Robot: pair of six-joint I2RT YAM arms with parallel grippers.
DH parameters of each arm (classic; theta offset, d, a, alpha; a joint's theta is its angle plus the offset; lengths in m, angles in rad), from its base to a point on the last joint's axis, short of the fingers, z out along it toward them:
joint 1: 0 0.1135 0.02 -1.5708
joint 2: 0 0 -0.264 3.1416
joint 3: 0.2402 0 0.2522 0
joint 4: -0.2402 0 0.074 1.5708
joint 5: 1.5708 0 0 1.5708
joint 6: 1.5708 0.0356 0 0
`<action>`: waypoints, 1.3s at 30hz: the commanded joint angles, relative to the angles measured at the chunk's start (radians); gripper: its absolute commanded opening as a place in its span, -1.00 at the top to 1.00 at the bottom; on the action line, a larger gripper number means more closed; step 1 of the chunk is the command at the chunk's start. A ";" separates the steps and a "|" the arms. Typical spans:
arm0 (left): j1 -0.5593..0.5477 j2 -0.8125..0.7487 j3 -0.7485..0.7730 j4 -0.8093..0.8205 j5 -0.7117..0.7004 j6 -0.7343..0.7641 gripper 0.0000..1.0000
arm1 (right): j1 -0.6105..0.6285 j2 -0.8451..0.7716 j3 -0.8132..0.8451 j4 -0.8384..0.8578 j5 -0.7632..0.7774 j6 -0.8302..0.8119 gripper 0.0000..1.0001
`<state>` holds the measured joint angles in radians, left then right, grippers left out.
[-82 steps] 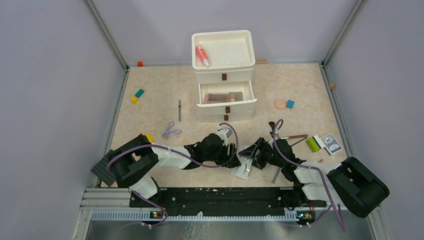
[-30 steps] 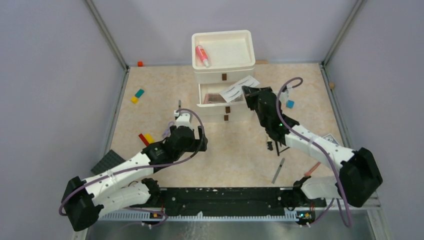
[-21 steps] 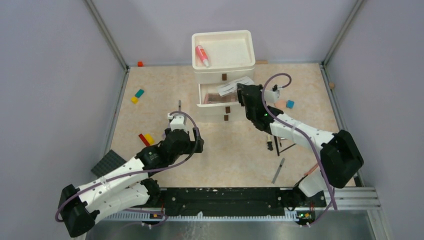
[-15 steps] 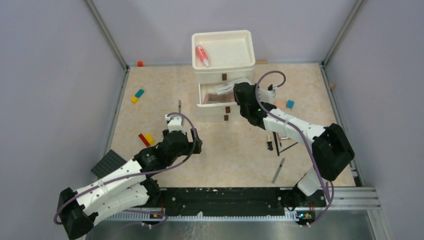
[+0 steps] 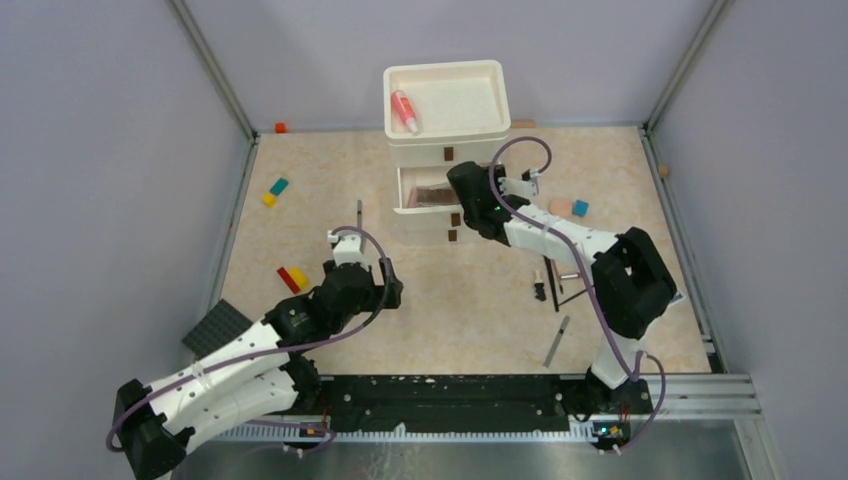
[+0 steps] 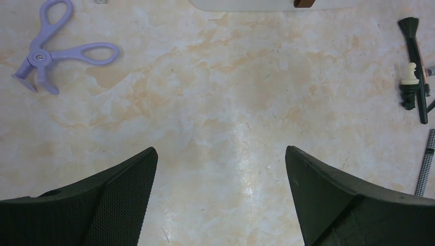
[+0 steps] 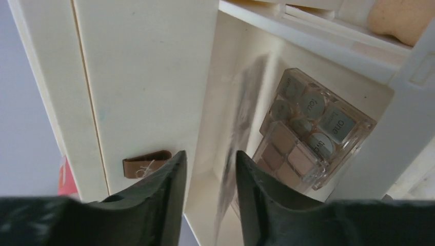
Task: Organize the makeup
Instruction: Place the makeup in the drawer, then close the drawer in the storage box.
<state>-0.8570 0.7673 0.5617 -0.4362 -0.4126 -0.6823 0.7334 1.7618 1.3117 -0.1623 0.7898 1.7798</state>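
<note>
Apparently the right gripper, jaws narrow, reaches into the upper-centre drawer to file the white eyebrow card; the left gripper hangs wide.

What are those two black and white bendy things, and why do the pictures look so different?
They are robot arms: the left arm and the right arm, each ending in a two-finger pincher called a gripper. The big picture comes from a camera high above the table. The other two come from little cameras on the wrists, so the fingers look huge. The left gripper is wide open above the table, holding nothing; near it lie a purple scissor-shaped tool and some brushes. The right gripper is at the open drawer of the white drawer box, fingers a little apart. Inside are an eyeshadow palette and a thin, blurry white card. A pink bottle lies in the top tray.
</note>
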 commanded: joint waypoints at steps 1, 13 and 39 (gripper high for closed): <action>0.004 -0.031 -0.008 -0.009 -0.009 -0.011 -0.98 | 0.015 0.016 0.054 0.037 -0.008 -0.029 0.05; 0.004 0.002 0.002 0.019 0.005 -0.007 -0.98 | 0.033 -0.139 -0.042 0.151 -0.054 -0.154 -0.27; 0.268 0.349 0.577 0.113 0.131 0.316 -0.98 | -0.086 -0.742 -0.456 0.093 -0.148 -1.155 -0.18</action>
<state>-0.6819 1.0279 1.0000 -0.3836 -0.3851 -0.4374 0.7078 1.0779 0.8738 0.0692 0.6922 0.8120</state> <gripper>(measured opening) 0.988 0.592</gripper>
